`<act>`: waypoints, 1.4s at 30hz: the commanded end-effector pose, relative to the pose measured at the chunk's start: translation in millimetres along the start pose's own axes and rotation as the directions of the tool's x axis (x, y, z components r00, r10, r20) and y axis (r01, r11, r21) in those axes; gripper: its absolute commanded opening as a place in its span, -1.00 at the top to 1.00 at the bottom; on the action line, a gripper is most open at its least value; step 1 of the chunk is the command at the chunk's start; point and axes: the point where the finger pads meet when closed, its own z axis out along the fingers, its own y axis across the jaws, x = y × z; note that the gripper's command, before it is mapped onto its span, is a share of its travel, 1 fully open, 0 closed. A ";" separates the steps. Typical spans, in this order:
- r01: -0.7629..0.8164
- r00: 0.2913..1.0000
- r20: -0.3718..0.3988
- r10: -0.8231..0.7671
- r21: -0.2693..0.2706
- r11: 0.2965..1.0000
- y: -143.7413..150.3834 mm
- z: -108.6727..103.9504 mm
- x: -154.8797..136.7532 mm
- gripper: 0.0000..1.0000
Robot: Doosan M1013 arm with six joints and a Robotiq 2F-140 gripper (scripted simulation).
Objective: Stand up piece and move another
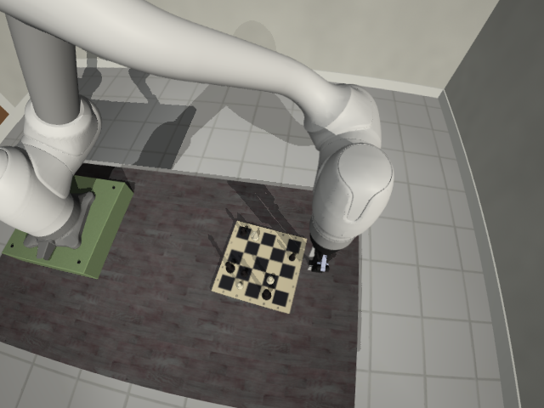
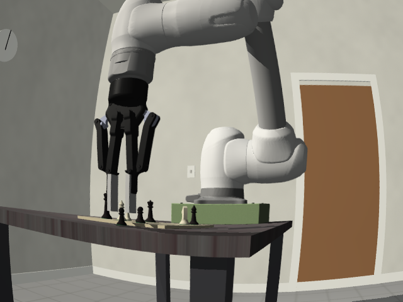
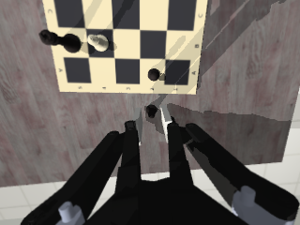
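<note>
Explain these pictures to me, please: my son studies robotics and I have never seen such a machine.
It is one white robot arm bolted to a green base on a table. One picture looks down from above, one from the side, and one from a camera on the wrist. A small chessboard with black and white pieces lies on the table. The gripper is beside the board, its fingers slightly apart around a small black piece standing on the table. It holds nothing.

It was a plain indoor room: tiled floor (image 1: 417,246), beige walls, brown door (image 2: 338,182), wooden table (image 1: 153,280).
</note>
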 end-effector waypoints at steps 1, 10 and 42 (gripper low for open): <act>0.000 1.000 0.000 0.000 0.000 1.000 0.0 -5.7 0.0 0.59; 0.000 1.000 0.000 0.000 0.000 1.000 0.0 -53.3 0.0 0.59; 0.000 1.000 0.000 0.000 0.000 1.000 0.0 -73.7 0.0 -1.00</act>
